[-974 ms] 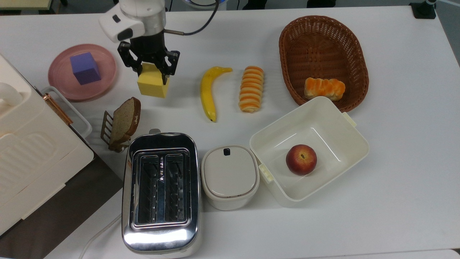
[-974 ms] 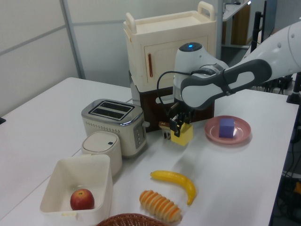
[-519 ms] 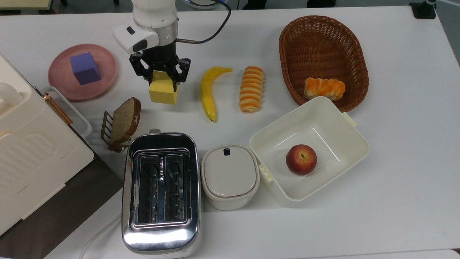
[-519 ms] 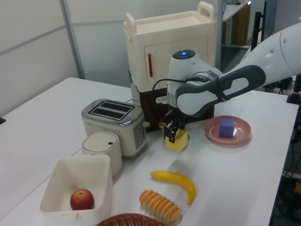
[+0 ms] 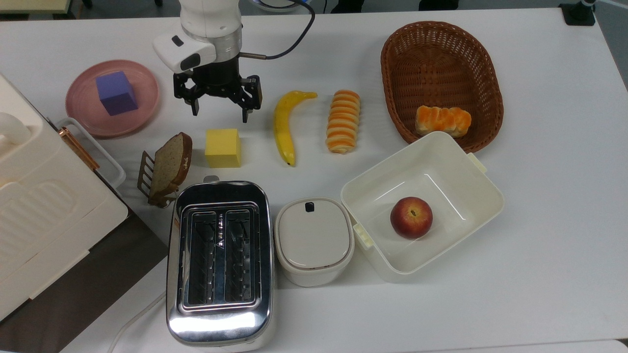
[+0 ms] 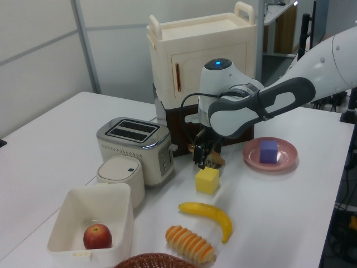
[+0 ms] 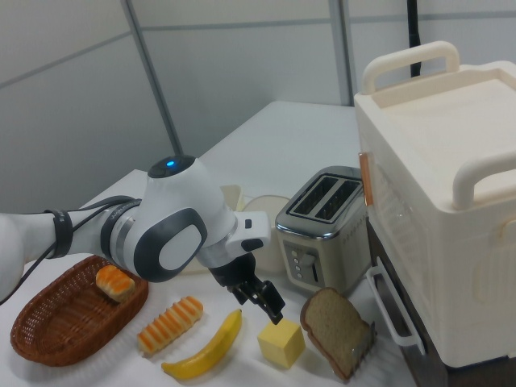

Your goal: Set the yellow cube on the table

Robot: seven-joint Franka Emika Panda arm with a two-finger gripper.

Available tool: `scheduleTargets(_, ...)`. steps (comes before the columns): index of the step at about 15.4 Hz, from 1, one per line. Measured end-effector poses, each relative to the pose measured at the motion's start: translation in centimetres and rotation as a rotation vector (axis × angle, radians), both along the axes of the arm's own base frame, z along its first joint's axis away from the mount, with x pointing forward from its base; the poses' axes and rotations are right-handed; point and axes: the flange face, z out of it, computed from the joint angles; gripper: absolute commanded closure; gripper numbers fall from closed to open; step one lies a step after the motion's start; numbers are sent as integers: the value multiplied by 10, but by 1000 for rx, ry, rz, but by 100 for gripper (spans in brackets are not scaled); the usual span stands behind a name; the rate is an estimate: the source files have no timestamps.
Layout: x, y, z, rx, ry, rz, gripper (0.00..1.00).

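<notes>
1. From my station, the arm's upper links ran off the top view's upper edge, and in the right view the arm was cut at the right view's left edge.
2. In the left view the arm's body covered part of the dark base under the cream cabinet, and I could make out only part of the bread slice behind the gripper there.
3. The cabinet was cut off by the top view's left edge, so I saw only part of it.
4. The gripper hung above the table with its fingers spread wide and nothing between them.
5. The yellow cube sat flat on the table just below the gripper in the top view, apart from the fingertips; the left view and the right view agreed.
6. To the gripper's side, on the top view's left, the purple cube rested on the pink plate.
7. On the top view's right of the gripper lay the banana, then the striped bread roll, both on the table.
8. The bread slice leaned in its rack just beside the cube, with the toaster beyond the cube from the gripper.
9. Well away from the gripper were the lidded white pot, the white bin holding an apple, and the wicker basket with an orange pastry.
</notes>
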Motion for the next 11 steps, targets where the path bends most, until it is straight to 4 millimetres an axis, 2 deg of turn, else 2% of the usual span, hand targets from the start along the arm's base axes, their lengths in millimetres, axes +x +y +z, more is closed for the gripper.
scheduleTargets(4, 2, -1, 7, -1, -10, -1, 0)
scheduleTargets(6, -5, -4, 22, -1, 22, -7, 0)
scheduleTargets(7, -12, -9, 38, -3, 55, 0, 0)
scheduleTargets(8, -23, -16, 63, -3, 94, 19, 0)
scheduleTargets(9, -38, -26, 99, -1, 122, 35, 0)
scheduleTargets(11, -56, -40, 148, 2, 129, 27, 0)
